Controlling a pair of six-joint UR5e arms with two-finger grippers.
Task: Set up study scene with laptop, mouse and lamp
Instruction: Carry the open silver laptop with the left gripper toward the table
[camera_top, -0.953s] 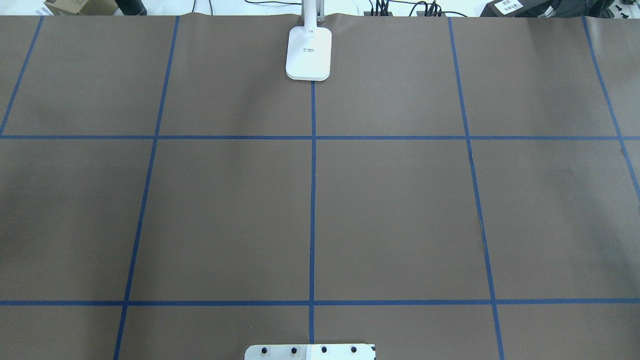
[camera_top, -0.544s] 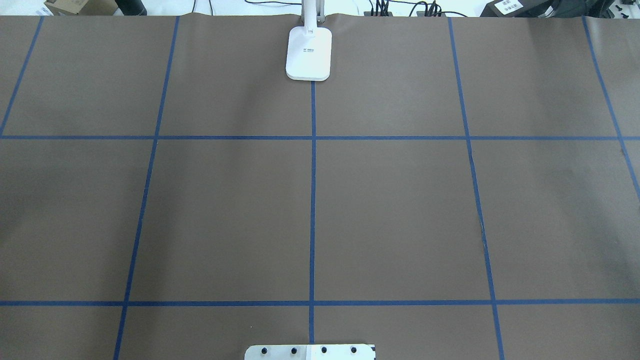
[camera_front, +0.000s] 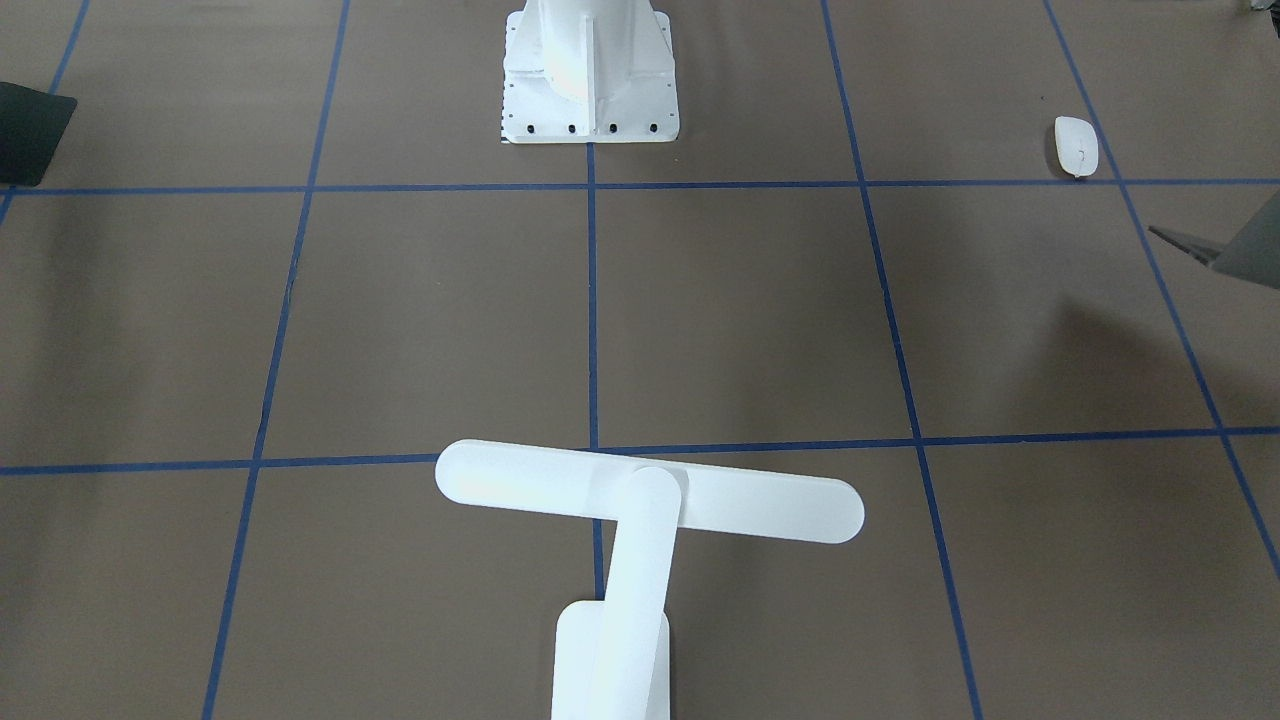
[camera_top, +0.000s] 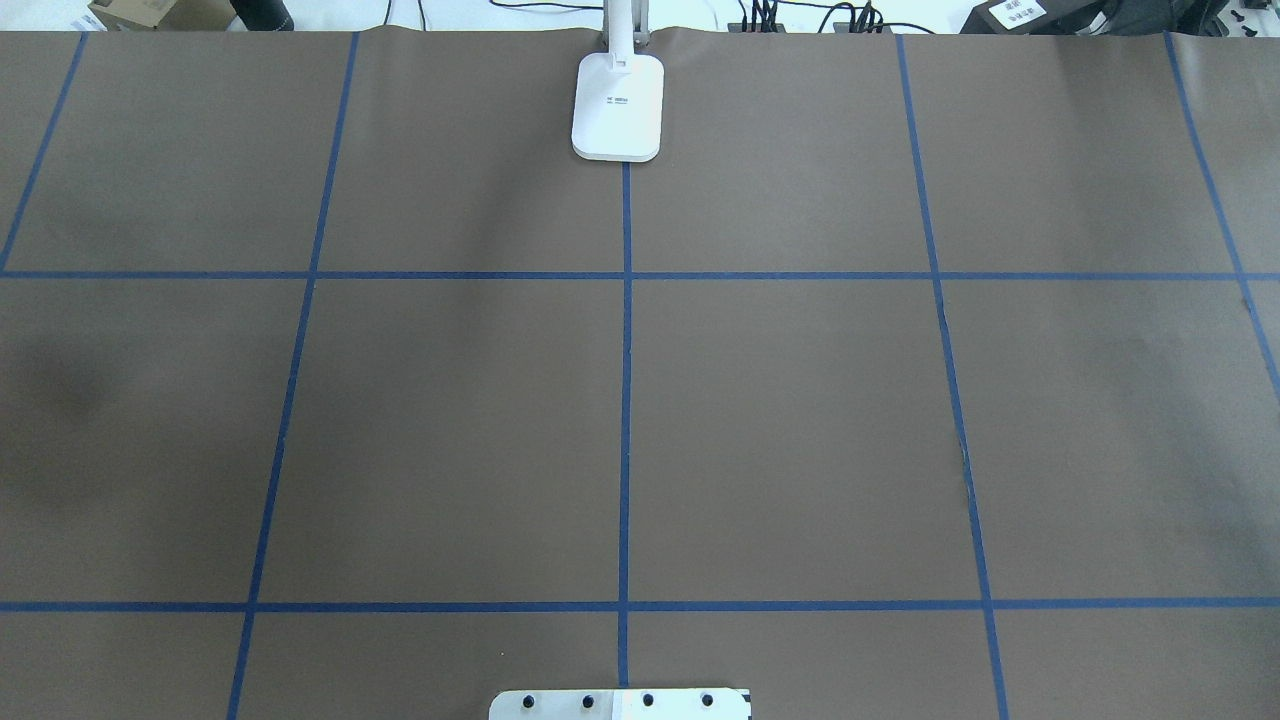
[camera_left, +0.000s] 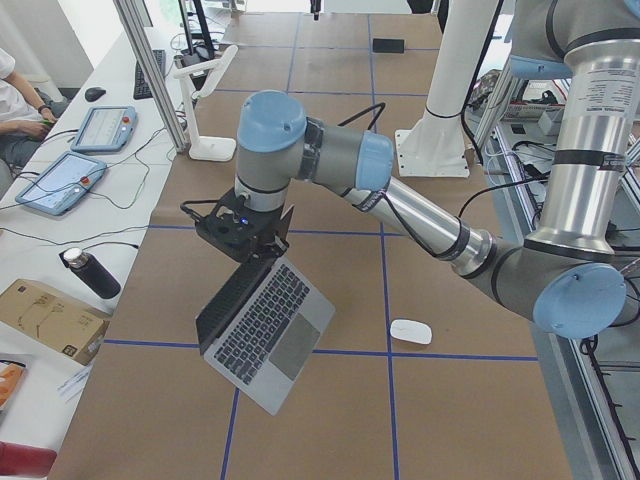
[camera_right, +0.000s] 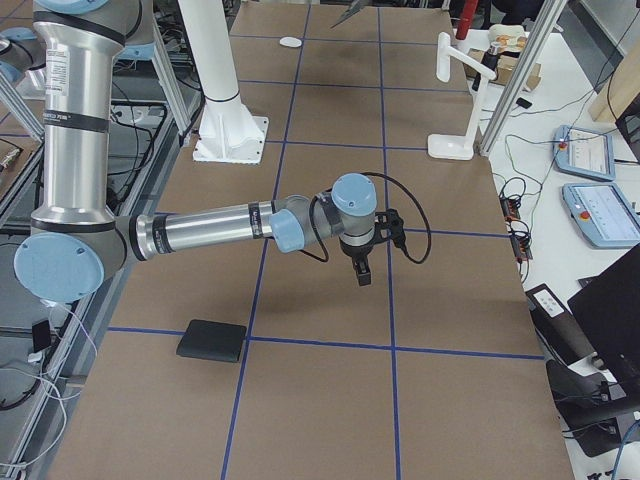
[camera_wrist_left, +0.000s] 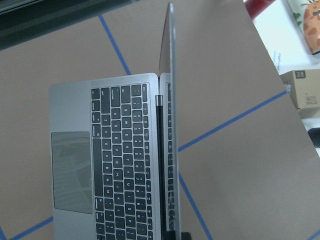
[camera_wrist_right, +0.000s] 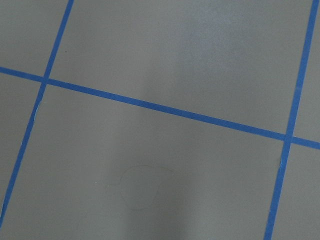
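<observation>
The left arm stretches high over the brown-paper table (camera_top: 800, 420). Its wrist bends down and puts the left gripper (camera_left: 250, 254) at the top edge of the open lid of the slim space-grey metal laptop (camera_left: 262, 335). The left wrist view sees that lid edge-on, beside the black keys and grey trackpad. The fingers hardly show, but they are closed on the lid.

The laptop is far out on the robot's left. The small white oval mouse (camera_left: 410, 331) lies beside it, nearer the robot.

The white bar-headed desk lamp (camera_front: 648, 490) stands at the far edge, on the centre tape line.

The right arm reaches out level and the right gripper (camera_right: 361, 272) points straight down over bare paper. I cannot tell how wide its fingers are. A flat black square mat (camera_right: 212, 340) lies nearby.
</observation>
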